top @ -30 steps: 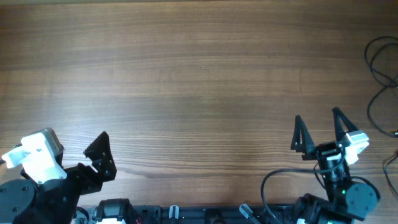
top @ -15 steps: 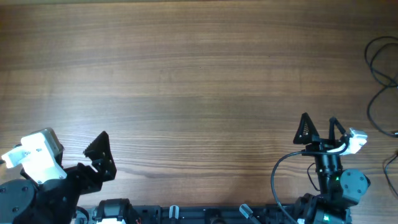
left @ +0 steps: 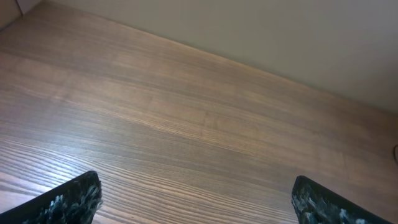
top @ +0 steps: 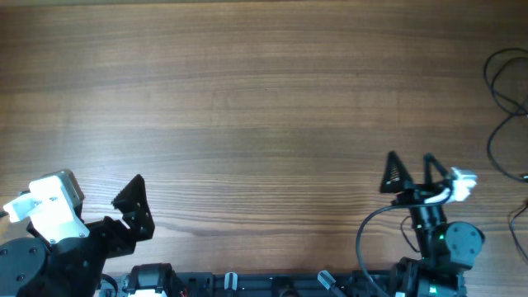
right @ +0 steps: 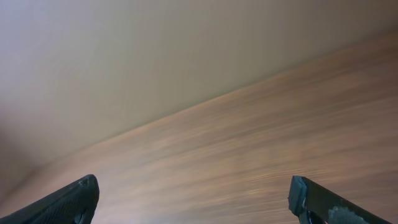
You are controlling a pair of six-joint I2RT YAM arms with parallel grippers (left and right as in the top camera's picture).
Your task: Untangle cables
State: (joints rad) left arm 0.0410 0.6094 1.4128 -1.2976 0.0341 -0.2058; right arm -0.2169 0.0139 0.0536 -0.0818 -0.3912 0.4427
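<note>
Cables (top: 487,68) run off frame (right edge).

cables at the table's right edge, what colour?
Black cables; clearest in the overhead view.

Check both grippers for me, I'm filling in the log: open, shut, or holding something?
Left gripper: open, holding nothing.
Right gripper: open, holding nothing.

No legible text, label, brand or number in any view; the blurred right wrist view seemingly likewise.
</note>
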